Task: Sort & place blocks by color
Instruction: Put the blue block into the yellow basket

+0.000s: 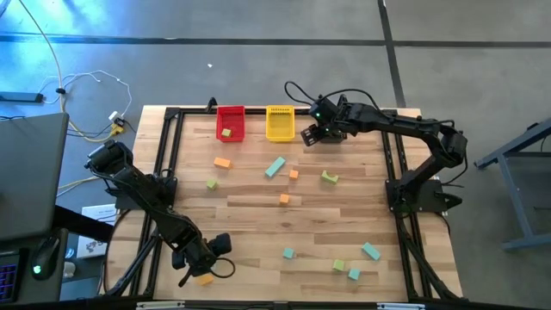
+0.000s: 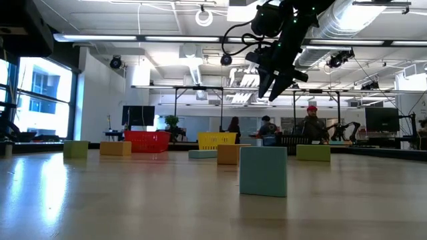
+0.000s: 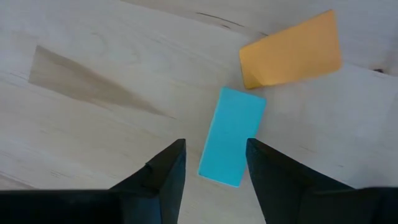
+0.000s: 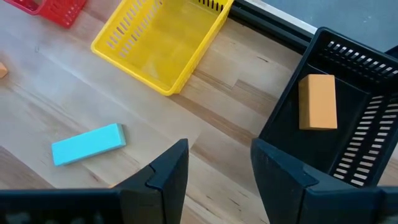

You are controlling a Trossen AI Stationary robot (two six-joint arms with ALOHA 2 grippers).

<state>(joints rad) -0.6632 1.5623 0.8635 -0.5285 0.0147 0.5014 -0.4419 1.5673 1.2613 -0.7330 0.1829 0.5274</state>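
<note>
closest in the low view, a teal block [image 2: 263,171] stands on the table [image 1: 258,224]. left gripper [image 3: 214,163] hangs at the near left edge, fingers parted around a teal bar [image 3: 231,136], beside an orange block [image 3: 291,50]. right gripper [image 4: 217,163] hovers open by the black bin [image 4: 348,143] holding an orange bar [image 4: 318,102]; other blocks lie scattered.
</note>
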